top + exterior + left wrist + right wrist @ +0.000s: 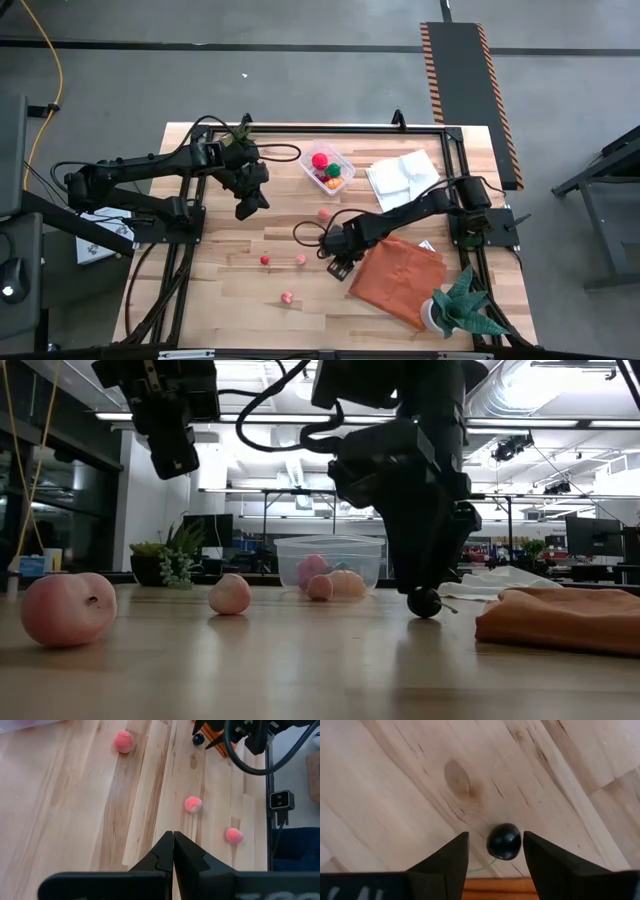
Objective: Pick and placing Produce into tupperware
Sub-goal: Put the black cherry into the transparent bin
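Note:
A small dark purple ball of produce [504,841] lies on the wooden table by the orange cloth's edge, also seen in the low view [424,601]. My right gripper [338,268] points down over it, open, one finger on each side of the ball [496,851], and a narrow gap shows on both sides. My left gripper [173,836] is shut and empty, raised above the table's far left part [248,208]. The clear tupperware [326,168] stands at the far middle with red, green and orange produce inside. Several pink pieces [300,259] lie loose on the table.
The orange cloth [397,280] lies right beside my right gripper, toward the table's right near corner. A white cloth [403,175] lies at the far right. One potted plant [462,308] stands at the near right, another [238,135] at the far left.

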`<state>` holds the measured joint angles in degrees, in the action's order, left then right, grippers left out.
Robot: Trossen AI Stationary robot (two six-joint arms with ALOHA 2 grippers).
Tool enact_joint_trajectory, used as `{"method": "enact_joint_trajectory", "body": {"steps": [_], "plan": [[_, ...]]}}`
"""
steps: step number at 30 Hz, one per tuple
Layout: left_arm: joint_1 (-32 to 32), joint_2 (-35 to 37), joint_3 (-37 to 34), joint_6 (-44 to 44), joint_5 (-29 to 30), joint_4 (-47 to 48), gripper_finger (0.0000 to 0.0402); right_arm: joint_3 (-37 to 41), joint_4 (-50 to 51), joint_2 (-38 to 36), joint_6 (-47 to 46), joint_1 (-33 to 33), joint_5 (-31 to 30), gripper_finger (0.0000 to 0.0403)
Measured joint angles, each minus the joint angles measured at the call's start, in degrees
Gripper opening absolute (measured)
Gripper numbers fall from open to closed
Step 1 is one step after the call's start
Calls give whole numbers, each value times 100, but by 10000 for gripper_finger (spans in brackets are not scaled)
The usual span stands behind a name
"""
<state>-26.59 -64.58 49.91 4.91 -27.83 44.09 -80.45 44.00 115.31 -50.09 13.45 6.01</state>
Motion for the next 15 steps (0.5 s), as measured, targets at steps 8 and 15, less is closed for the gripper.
{"method": "enact_joint_trajectory", "body": {"steps": [8, 15], "plan": [[0, -2, 0, -2, 0, 80, 1, -1, 119, 9, -3, 3, -102, 177], [0, -2, 0, -7, -2, 99, 1, -1, 156, 9, -44, -2, -109, 177]]}}
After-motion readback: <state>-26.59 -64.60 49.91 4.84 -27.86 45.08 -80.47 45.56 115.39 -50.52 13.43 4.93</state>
